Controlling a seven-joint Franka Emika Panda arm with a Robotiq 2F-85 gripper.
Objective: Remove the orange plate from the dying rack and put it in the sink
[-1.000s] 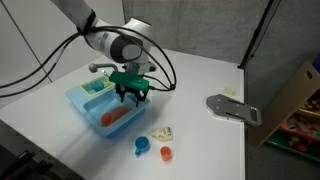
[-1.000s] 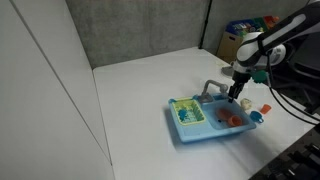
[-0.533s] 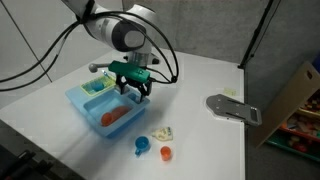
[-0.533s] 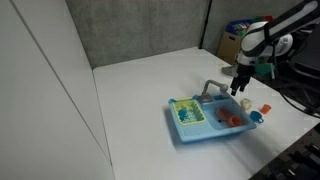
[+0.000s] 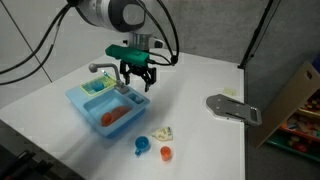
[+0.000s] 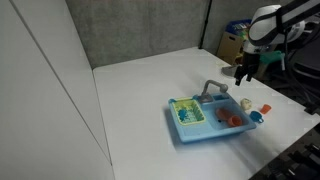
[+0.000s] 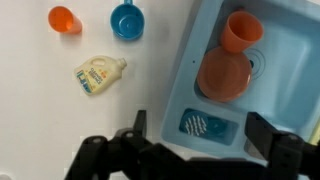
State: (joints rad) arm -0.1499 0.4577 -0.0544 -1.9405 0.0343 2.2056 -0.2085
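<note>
The orange plate (image 7: pixel 222 75) lies flat in the sink basin of the blue toy sink unit (image 7: pixel 297 60), with an orange cup (image 7: pixel 241 31) beside it in the same basin. It shows in both exterior views (image 5: pixel 114 116) (image 6: pixel 229 119). The drying rack section (image 5: pixel 97 88) (image 6: pixel 186 113) holds greenish items. My gripper (image 7: pixel 197 140) is open and empty, well above the sink (image 5: pixel 136 78) (image 6: pixel 243 72).
On the white table lie a small bottle (image 7: pixel 99 73), a blue cup (image 7: pixel 126 19) and an orange cup (image 7: pixel 64 19) next to the sink unit. A grey faucet (image 6: pixel 212 87) stands at its back. A grey flat object (image 5: pixel 234 107) lies farther off.
My gripper has risen straight up away from the sink, open and empty. The orange plate stays lying in the basin.
</note>
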